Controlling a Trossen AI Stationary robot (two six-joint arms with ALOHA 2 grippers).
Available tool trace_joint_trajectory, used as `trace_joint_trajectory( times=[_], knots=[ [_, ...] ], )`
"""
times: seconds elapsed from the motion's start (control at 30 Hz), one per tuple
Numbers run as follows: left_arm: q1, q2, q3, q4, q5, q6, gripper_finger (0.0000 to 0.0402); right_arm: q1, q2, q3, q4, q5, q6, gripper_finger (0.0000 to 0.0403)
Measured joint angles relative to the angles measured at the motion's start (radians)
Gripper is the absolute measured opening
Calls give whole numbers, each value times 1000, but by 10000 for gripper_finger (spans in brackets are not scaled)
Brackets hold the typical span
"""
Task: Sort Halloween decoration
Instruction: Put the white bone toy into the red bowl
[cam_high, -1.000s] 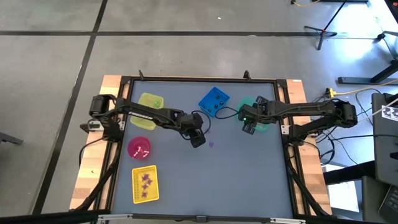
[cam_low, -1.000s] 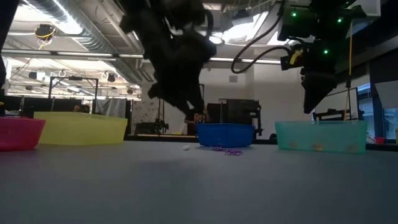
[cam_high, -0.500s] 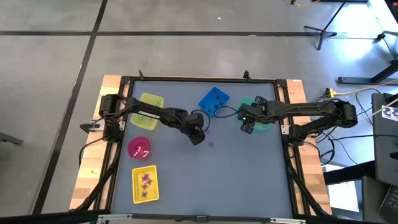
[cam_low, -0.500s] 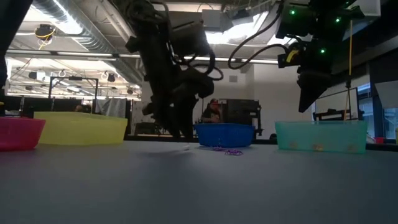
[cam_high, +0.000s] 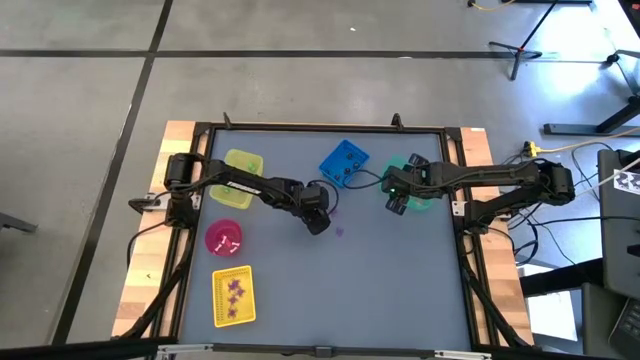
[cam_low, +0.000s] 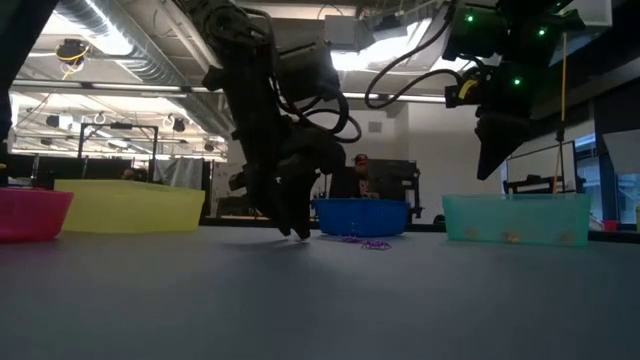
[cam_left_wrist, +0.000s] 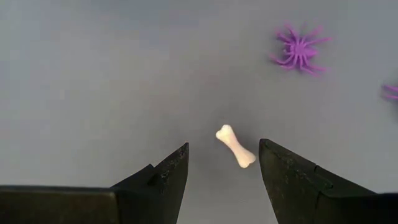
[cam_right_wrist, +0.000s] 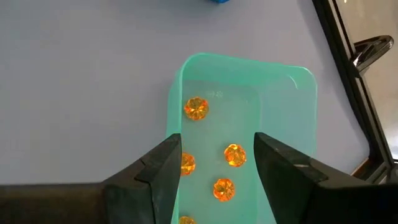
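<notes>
The left tool (cam_left_wrist: 222, 163) is down at the desk (cam_left_wrist: 93, 74) with its two fingers apart, and a small white bone (cam_left_wrist: 235, 146) lies between the tips, touching neither. The bone looks light, stiff and smooth, so I think it can slip or jump away if the fingers close on one knob only; the thin middle is the better place to hold, with the fingers across it. A little farther in front of this tool a purple spider (cam_left_wrist: 298, 50) lies on the desk, with thin legs that probably bend easily.

The right tool (cam_right_wrist: 217, 163) hangs over the teal bin (cam_right_wrist: 298, 112), its fingers also apart and holding nothing. Under it, in the bin, are several orange pumpkins (cam_right_wrist: 234, 154).

Beyond the left tool stands the blue bin (cam_high: 343, 162); what is inside I cannot tell. Behind this arm are the rectangular yellow bin (cam_high: 240, 180), the pink bowl (cam_high: 222, 238) with something pale in it, and the flat yellow tray (cam_high: 232, 296) with purple pieces.
</notes>
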Motion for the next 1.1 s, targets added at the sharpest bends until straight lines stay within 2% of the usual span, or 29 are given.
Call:
trace_joint_trajectory(
  times=[0.27,0.77,1.1],
  knots=[
    [-13,22,2,7,-10,0,174,0,0,0,0,0,0,200],
    [-15,23,2,-12,5,1,110,0,0,0,-1,0,0,200],
    [-16,24,2,-15,6,2,85,0,0,0,-1,0,0,200]
  ],
)
